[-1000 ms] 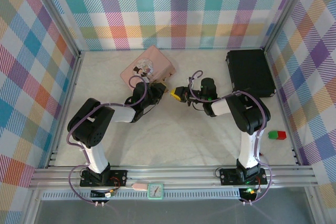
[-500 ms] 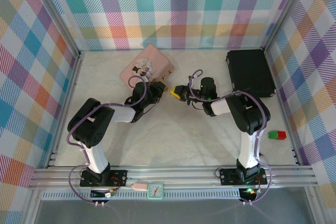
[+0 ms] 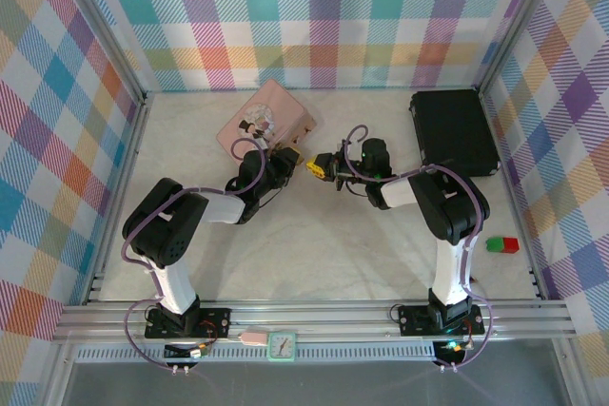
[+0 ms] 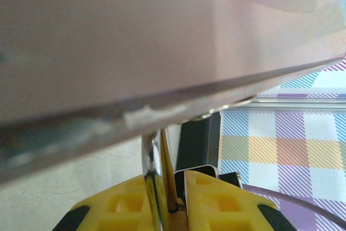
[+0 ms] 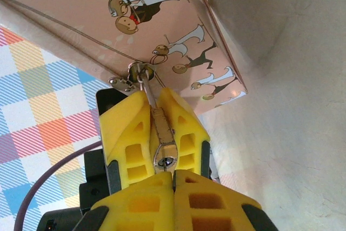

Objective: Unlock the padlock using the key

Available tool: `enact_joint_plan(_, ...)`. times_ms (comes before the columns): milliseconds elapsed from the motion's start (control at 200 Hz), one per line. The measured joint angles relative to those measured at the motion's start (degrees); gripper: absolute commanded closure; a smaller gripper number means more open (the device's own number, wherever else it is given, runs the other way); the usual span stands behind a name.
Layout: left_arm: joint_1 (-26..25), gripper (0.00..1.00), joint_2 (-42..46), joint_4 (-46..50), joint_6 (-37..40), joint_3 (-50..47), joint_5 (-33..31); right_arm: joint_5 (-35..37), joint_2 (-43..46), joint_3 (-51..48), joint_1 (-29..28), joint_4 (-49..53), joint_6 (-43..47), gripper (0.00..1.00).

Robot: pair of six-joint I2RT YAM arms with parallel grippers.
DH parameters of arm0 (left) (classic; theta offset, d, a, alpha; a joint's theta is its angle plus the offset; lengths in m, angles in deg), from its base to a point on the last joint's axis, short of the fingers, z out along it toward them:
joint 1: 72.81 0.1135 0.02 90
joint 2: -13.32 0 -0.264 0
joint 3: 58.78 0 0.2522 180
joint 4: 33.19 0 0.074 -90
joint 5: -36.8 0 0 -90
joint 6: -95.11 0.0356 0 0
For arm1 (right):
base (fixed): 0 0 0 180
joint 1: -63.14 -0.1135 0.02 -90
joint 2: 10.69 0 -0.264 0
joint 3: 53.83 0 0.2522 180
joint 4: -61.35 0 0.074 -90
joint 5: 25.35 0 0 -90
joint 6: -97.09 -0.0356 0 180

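– What sits furthest left on your worktop (image 3: 314,254)?

– A flat pink tin with cartoon figures printed on it (image 3: 259,121). It lies toward the back, turned at an angle. In my left wrist view its pale side (image 4: 162,36) looms right above my pads.

– And your left claw?

– My left claw (image 3: 284,160) is at the tin's near right corner. Its yellow pads (image 4: 113,209) are drawn close together and clamped on the tiny brass-gold padlock (image 4: 153,160). The silvery shackle rises between them up to the tin's lower edge. From above, the padlock is only a brassy glint at that corner.

– What comes next along?

– My right claw (image 3: 318,169) faces the left one and is just beside it, the two sets of tips near each other but not touching. Its yellow fingers (image 5: 127,133) are pressed together on a slim silvery key (image 5: 161,133). The key points at the bottom of the padlock. I cannot tell whether the key's tip is inside the padlock.

– Is there anything further right?

– A black rectangular case (image 3: 454,130) lies flat at the back right, well apart from both claws. Nearer my right base, close to the wall, sits a small red and green block (image 3: 502,245).
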Motion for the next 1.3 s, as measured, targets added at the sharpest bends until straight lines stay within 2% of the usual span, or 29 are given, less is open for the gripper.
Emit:
enact_joint_plan(565, -1.6, 1.00, 0.1, 3.1, -0.5, 0.0, -4.4, 13.9, 3.4, -1.2, -5.0, 6.9, 2.9, 1.00)
enact_joint_plan(745, -1.6, 1.00, 0.1, 3.0, -0.5, 0.0, -4.4, 13.5, 2.8, -1.2, -4.7, 5.9, 3.3, 1.00)
enact_joint_plan(1300, -1.6, 1.00, 0.0, 0.0, -2.2, -0.3, -5.0, 4.5, -0.2, 2.4, -1.8, 4.3, 5.7, 1.00)
